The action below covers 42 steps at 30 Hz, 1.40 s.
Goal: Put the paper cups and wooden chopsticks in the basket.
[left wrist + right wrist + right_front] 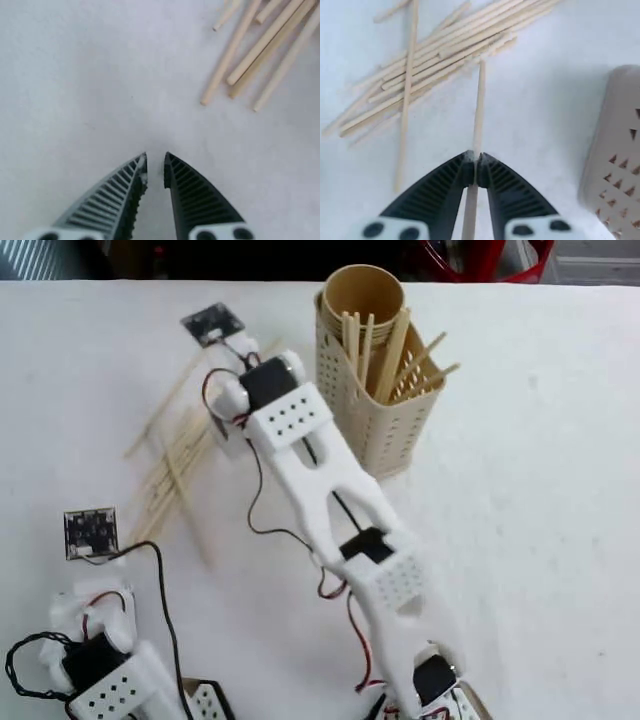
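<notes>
A single chopstick (479,110) is being clamped by the right end effector (476,157), near the basket (390,435). The loose pile (170,465) is being borne by the worktop (540,540). A cup (360,290) and several sticks (395,350) are being held upright in the basket. Nothing is being gripped by the left end effector (155,161), its jaws barely parted over the worktop near the pile's ends.

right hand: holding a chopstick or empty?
Holding: the right wrist view shows the right hand shut on one chopstick, which sticks out ahead toward the loose pile.
</notes>
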### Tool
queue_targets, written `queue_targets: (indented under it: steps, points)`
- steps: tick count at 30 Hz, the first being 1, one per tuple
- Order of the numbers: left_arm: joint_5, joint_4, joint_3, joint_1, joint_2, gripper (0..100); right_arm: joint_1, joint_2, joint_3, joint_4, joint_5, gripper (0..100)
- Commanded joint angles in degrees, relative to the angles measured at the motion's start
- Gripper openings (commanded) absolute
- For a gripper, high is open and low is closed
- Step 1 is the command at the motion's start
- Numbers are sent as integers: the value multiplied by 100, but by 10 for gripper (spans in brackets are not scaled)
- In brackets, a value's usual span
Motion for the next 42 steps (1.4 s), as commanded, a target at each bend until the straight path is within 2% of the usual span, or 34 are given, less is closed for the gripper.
queue_targets:
  steps: [1, 8, 12, 15, 16, 21, 37, 39, 42]
  points:
    - [-44, 26, -9, 40, -13, 84, 110, -1147, 176, 31, 53, 17]
    - [-44, 26, -9, 40, -13, 84, 233, -2387, 738, -4, 70, 17]
    - [-44, 26, -9, 40, -13, 84, 136, -2325, 1556, -4, 1046, 38]
    - [-44, 26, -9, 40, -13, 84, 22, -1912, 2365, -101, 1916, 118]
    - [-44, 26, -9, 40, -13, 84, -13, -1710, 2576, -215, 1969, 143]
    - [-44, 26, -9, 40, -13, 84, -92, -796, 2927, -813, 1996, 166]
    - [-44, 26, -9, 40, -13, 84, -268, 901, 2936, -1534, 1952, 165]
    - [-44, 26, -9, 40, -13, 84, -268, 1112, 2927, -1525, 1952, 142]
    - [-44, 26, -9, 40, -13, 84, -277, 1138, 2919, -1499, 1952, 55]
